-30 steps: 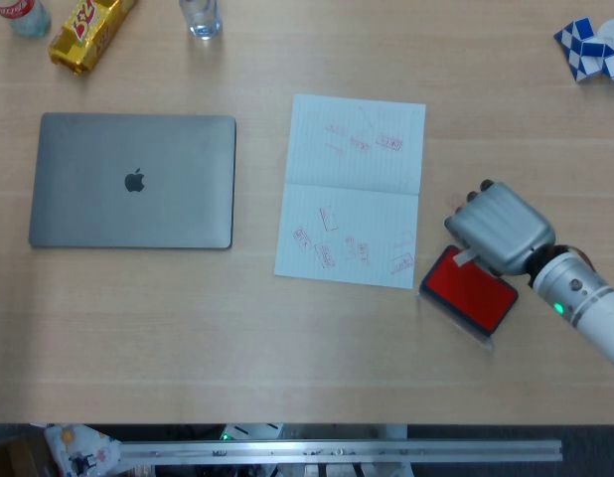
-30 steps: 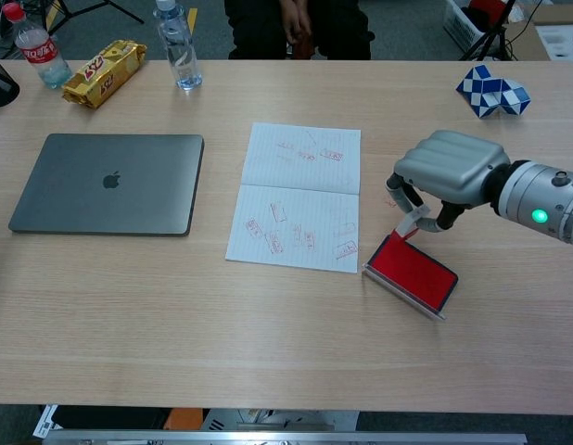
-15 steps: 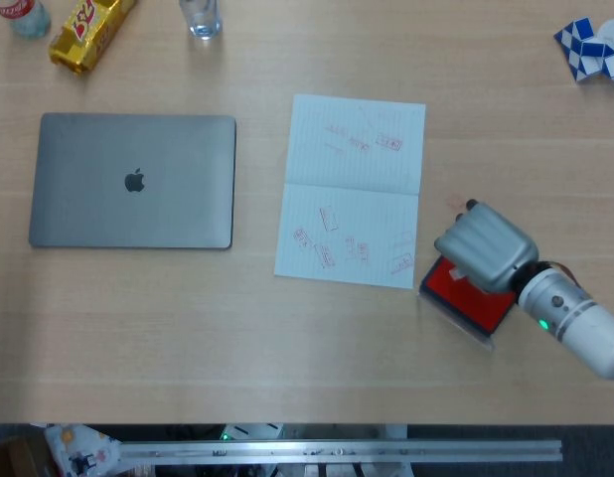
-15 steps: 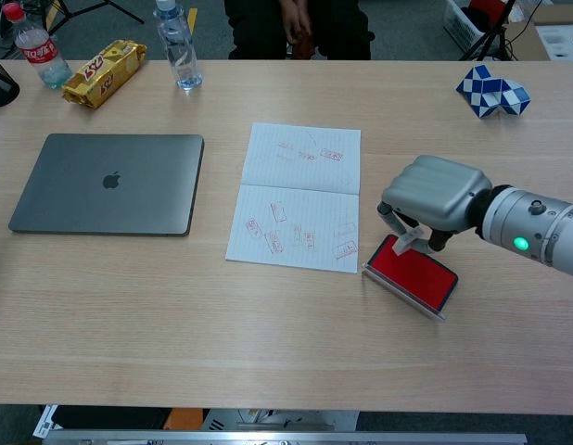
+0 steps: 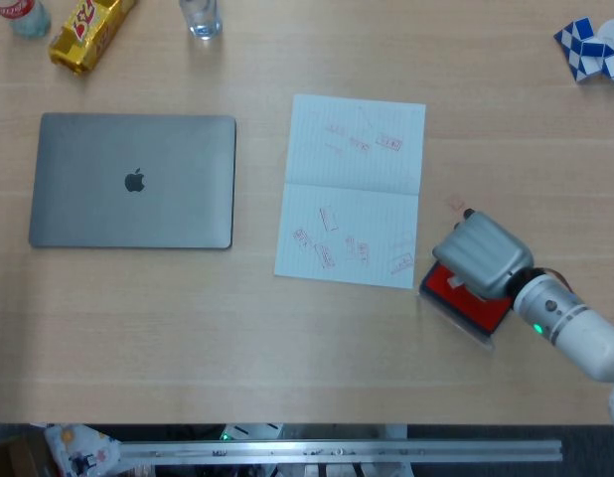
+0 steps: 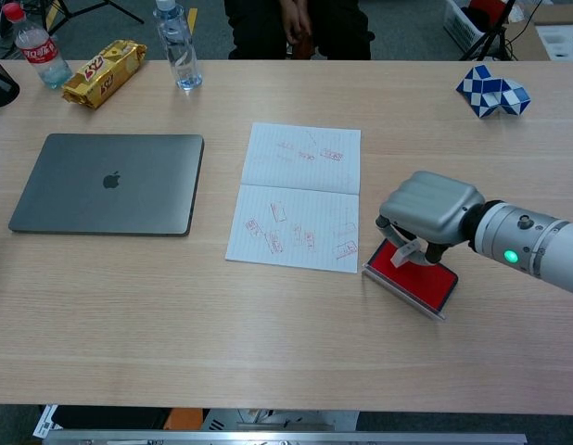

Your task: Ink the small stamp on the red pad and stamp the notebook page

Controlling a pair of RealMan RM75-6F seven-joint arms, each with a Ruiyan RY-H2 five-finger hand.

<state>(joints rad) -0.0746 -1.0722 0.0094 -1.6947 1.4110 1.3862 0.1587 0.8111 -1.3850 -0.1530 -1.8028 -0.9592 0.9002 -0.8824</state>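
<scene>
My right hand (image 6: 426, 211) (image 5: 482, 258) hangs low over the red ink pad (image 6: 426, 280) (image 5: 469, 299), fingers curled down around the small pale stamp (image 6: 403, 255). The stamp's lower end touches or nearly touches the red surface at the pad's upper left part. In the head view the hand hides all but the stamp's pale end. The open notebook page (image 5: 353, 190) (image 6: 299, 195) lies just left of the pad and carries several red stamp marks. My left hand is not seen in either view.
A closed grey laptop (image 5: 133, 181) lies at the left. A snack packet (image 6: 103, 72) and two water bottles (image 6: 178, 51) stand along the far edge. A blue-and-white puzzle toy (image 6: 491, 91) sits at the far right. A person sits behind the table.
My right hand has come down and toward the near-left with the stamp, from beside the pad's far edge to right over its red surface.
</scene>
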